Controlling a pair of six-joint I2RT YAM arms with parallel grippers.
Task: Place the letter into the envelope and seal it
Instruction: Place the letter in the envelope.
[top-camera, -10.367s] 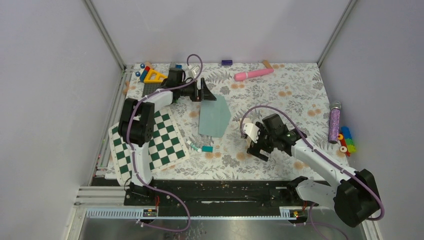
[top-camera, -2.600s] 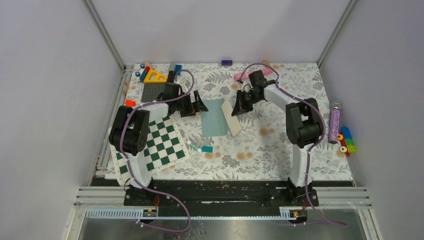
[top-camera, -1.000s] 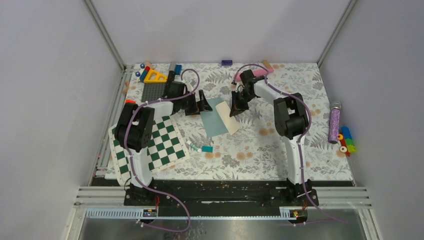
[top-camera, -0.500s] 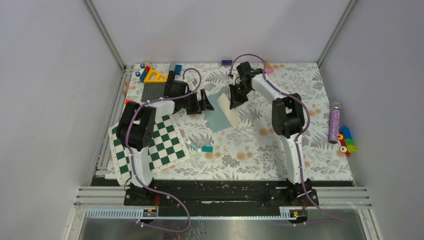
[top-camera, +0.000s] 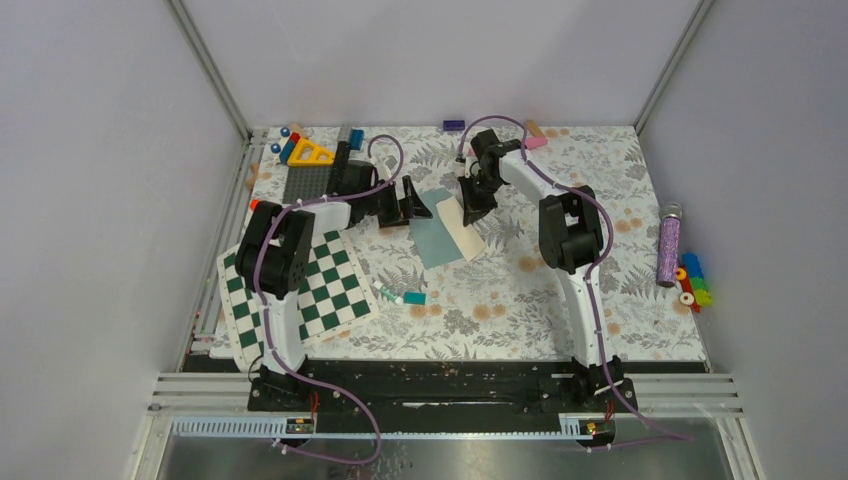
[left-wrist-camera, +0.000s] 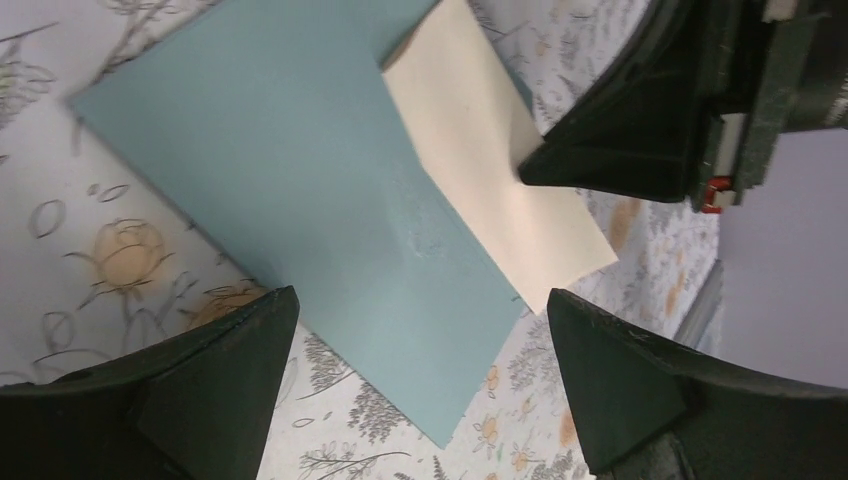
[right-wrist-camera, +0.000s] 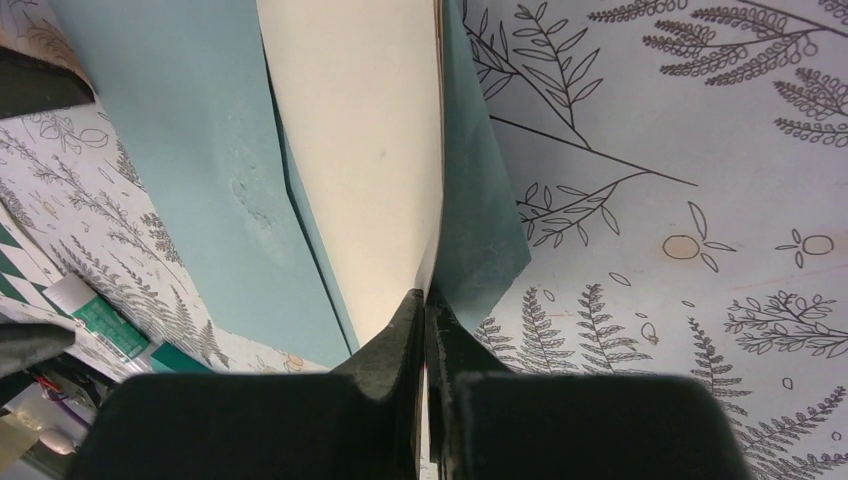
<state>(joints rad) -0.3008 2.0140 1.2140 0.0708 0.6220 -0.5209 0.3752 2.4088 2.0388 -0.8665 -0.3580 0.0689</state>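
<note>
Floral-patterned tabletop (top-camera: 560, 300) within grey walls. A green-white checkerboard (top-camera: 300, 290) lies toward the near left corner. Mid-tabletop, slightly nearer the far edge, the teal envelope (top-camera: 432, 238) lies flat, with the cream letter (top-camera: 465, 236) overlapping its right side. Left end effector (top-camera: 415, 205) is released, jaws spread over the envelope. Right end effector (right-wrist-camera: 425, 300) is clenched, grasping the letter's right edge.

Even, diffuse overhead light, soft shadows; wrist views blur at the near dark jaws.
</note>
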